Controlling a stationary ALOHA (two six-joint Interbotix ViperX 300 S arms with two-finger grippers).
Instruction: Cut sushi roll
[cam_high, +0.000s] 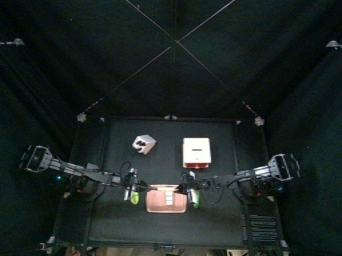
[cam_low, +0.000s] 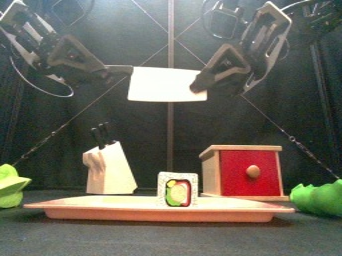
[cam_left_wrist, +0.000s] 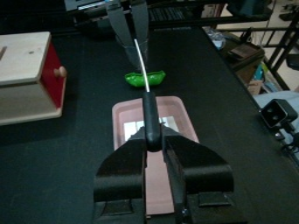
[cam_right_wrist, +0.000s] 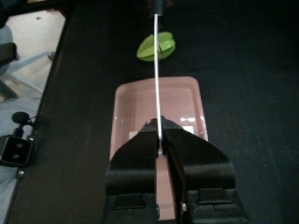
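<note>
Pink tray (cam_low: 80, 207) is lying under my grippers; left gripper (cam_left_wrist: 149, 144) is squeezing the knife (cam_low: 166, 84) handle, right gripper (cam_right_wrist: 159, 140) is pinching its blade.

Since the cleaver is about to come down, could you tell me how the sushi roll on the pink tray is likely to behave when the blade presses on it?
The sushi roll is a long piece lying alone on the pink tray, so it may slide under the cleaver. Its white outer layer looks hard and is unlikely to squash. Nothing braces it: both the left gripper and right gripper hold the cleaver.

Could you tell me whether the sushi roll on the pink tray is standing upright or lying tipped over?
Lying on its side. In the front view the sushi roll lies on the pink tray, its filling facing the camera.
</note>
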